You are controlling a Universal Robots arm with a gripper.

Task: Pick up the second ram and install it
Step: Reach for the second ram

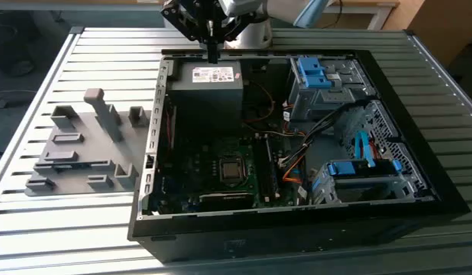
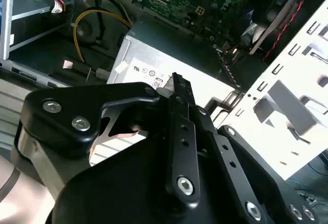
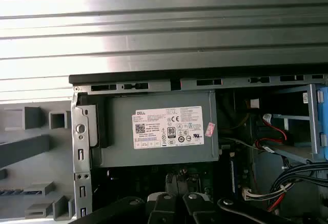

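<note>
The open case point(image 1: 444, 189) on the table point(image 1: 68, 229) holds one power supply point(image 1: 209, 86) at its 10 o'clock, one board point(image 1: 186, 175) at 6 o'clock, and two drive bays with blue clips point(image 1: 313, 71), at 1 and 4 o'clock. One grey fixture point(image 1: 75, 154) lies at 9 o'clock of the case. The gripper point(image 1: 213, 55) hangs over the supply's far edge, jaws clenched against each other. A narrow green strip at 3 o'clock of the socket point(image 1: 231, 169) looks like the ram point(image 1: 271, 169). Whether it is one stick or two, I cannot tell.
</note>
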